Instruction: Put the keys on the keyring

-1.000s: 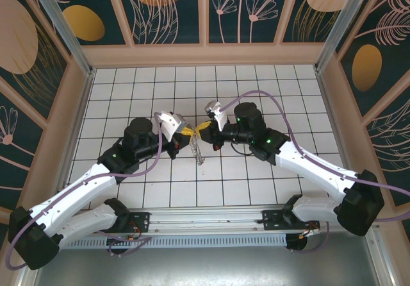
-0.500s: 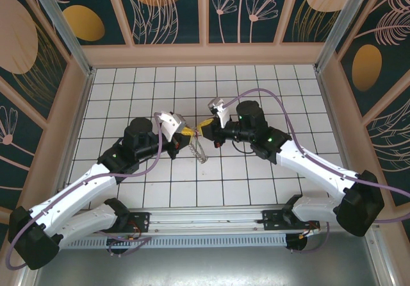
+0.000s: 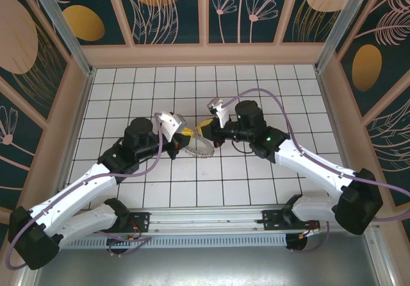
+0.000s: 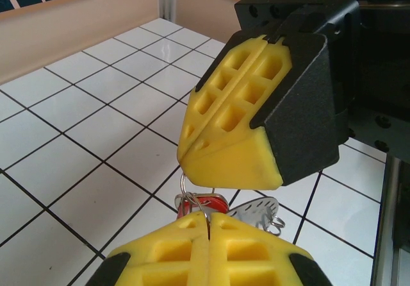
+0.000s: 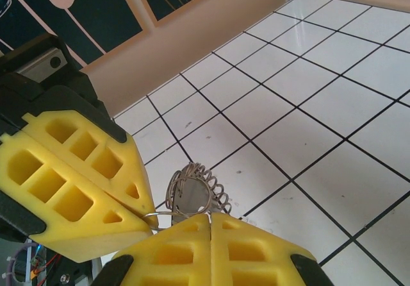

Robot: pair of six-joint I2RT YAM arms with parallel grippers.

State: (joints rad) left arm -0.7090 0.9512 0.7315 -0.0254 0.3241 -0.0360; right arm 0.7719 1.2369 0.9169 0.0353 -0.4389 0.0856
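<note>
We see bright, even light that comes from above. The white floor [image 3: 256, 81] is well lit, and its tiles shine a little in the wrist views. Shadows on it are pale and soft. The top view is sharp, but the walls [image 3: 38, 93] lean out at the edges. Up close, the yellow fingertips [image 4: 166, 254] look a bit fuzzy in both wrist views.

the keyring [image 3: 196, 147] has swung round: a second ago it hung edge-on as a thin coil, and now i see its broad, fringed face. my right arm [image 3: 301, 161] has edged its forearm slightly toward the far wall.
</note>
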